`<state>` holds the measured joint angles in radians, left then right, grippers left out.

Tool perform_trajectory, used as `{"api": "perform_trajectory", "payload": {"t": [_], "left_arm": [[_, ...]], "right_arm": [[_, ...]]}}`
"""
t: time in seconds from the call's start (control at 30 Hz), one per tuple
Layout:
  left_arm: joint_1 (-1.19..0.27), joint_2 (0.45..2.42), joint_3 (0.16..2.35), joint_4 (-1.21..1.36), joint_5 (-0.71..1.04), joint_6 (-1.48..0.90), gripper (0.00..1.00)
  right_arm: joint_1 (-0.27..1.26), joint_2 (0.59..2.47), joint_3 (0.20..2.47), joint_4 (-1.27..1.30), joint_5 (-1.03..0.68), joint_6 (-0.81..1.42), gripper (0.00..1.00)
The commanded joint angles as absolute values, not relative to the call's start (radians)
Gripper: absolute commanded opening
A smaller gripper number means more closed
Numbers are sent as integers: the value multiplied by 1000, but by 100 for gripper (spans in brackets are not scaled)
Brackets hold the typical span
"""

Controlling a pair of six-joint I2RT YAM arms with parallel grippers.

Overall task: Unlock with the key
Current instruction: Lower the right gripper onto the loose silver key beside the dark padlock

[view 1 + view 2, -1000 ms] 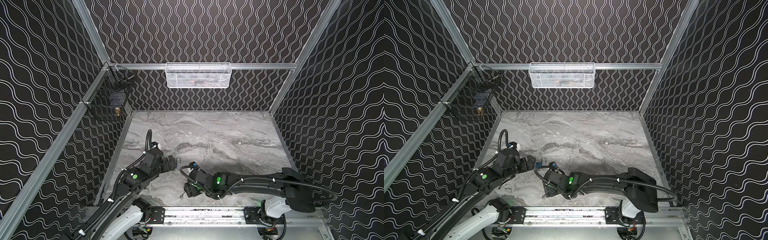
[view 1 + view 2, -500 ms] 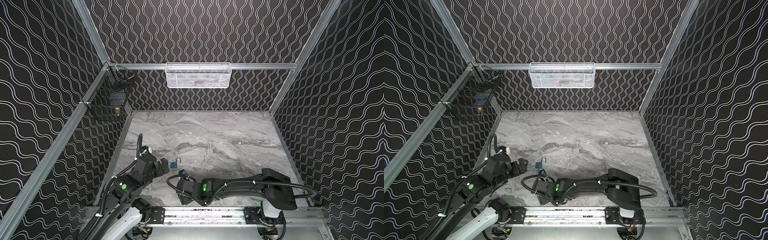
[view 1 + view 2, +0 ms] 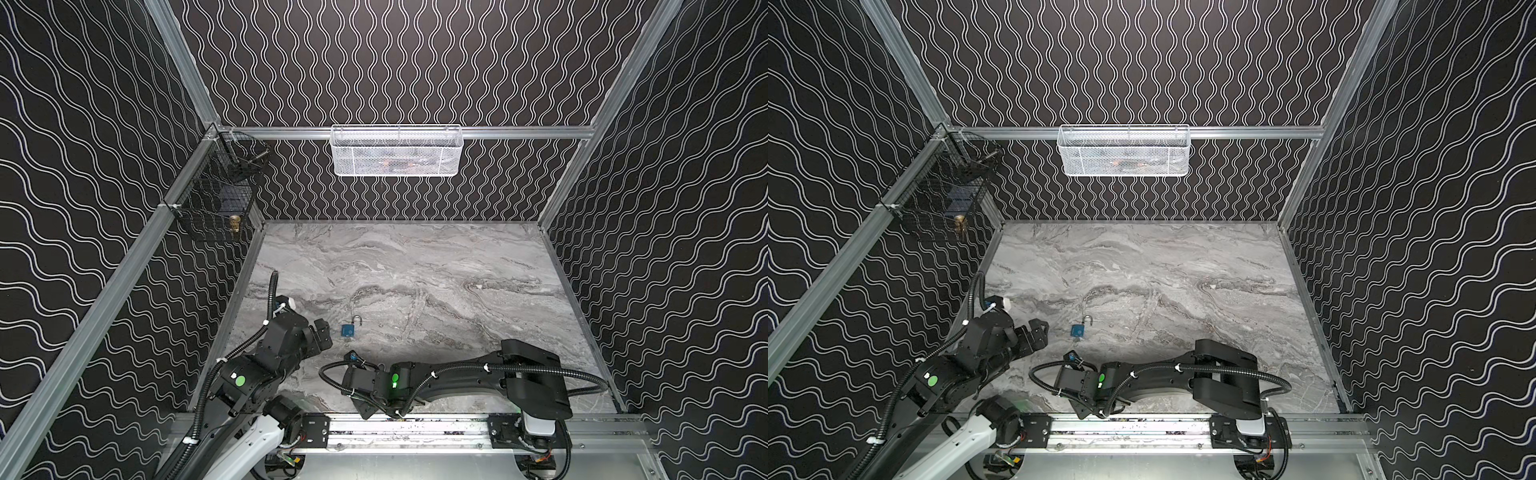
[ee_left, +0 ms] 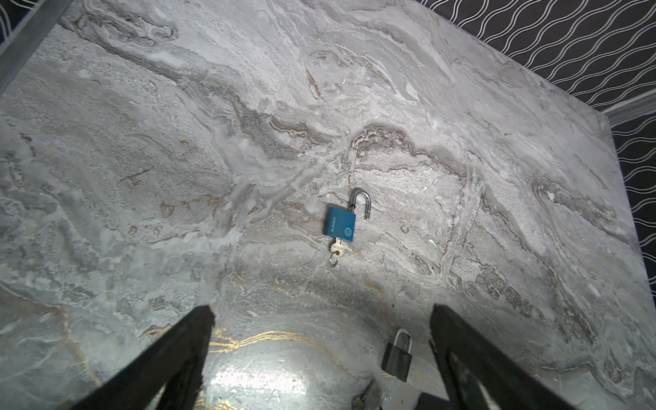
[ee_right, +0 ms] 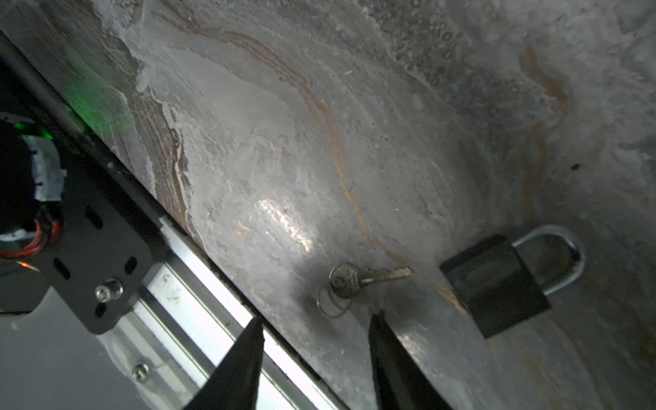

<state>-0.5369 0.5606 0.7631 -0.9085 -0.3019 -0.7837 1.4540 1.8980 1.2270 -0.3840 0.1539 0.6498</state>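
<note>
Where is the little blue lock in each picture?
Top view: the blue lock lies below the middle, slightly left of centre.
Top view: again below the middle, a bit further left.
Left wrist view: near the centre, with its shackle swung open.
Right wrist view: not in it; only a black lock shows there.
Shared landmark: the grey marble table, seen in all four views.

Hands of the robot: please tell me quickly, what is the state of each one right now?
Left hand: open wide, holding nothing.
Right hand: partly open, holding nothing; the small silver metal key lies loose just ahead of it.
</note>
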Motion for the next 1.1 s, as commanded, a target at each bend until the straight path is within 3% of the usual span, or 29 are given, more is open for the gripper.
{"api": "perform_trajectory", "payload": {"t": [0.0, 0.4, 1.07], "left_arm": [[-536, 555, 758, -919, -324, -809, 99], [-537, 575, 755, -896, -300, -811, 99], [-537, 587, 743, -865, -295, -814, 99]], "right_arm": [[1457, 1925, 1232, -399, 169, 641, 47], [1459, 1960, 1241, -402, 182, 634, 40], [1460, 1965, 1243, -434, 216, 643, 18]]}}
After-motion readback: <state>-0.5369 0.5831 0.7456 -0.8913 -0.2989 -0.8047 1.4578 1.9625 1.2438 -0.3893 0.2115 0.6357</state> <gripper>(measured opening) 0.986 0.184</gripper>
